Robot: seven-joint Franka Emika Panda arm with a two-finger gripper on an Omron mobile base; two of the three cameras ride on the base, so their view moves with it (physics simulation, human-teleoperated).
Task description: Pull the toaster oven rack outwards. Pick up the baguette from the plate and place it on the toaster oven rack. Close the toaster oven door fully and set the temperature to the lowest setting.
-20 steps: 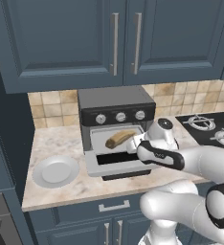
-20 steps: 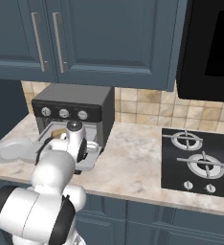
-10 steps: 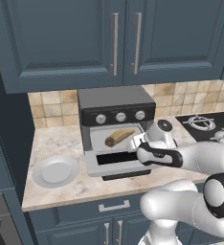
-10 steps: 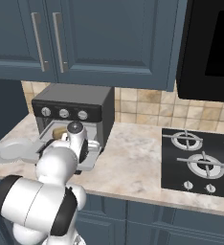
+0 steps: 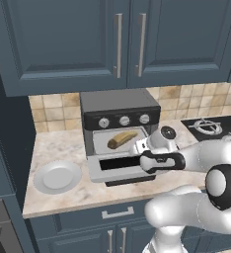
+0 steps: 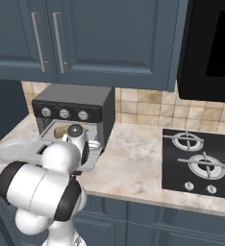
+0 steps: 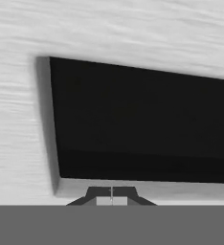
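Observation:
The toaster oven (image 5: 118,103) (image 6: 75,103) stands open on the counter. On its pulled-out rack (image 5: 100,144) lies the baguette (image 5: 121,139) (image 6: 61,130). The toaster oven door (image 5: 118,166) hangs forward and down below the rack. My gripper (image 5: 141,161) is at the door's right end, right above it. In the hand view the fingertips (image 7: 111,197) are shut together with nothing between them, close to the door's pale frame (image 7: 19,119) and dark window (image 7: 142,119). The white plate (image 5: 57,177) (image 6: 12,151) sits bare to the oven's left.
The gas hob (image 5: 211,124) (image 6: 201,161) lies to the right of the oven, with bare marble counter (image 6: 133,163) between them. Blue wall cabinets (image 5: 122,39) hang above the oven. A dark microwave (image 6: 210,45) is mounted above the hob. The counter's front edge runs just below the door.
The hand has sunk slightly toward the door and the arm's elbow has shifted. Rack and baguette have slid a little back into the oven; door and plate look unmoved.

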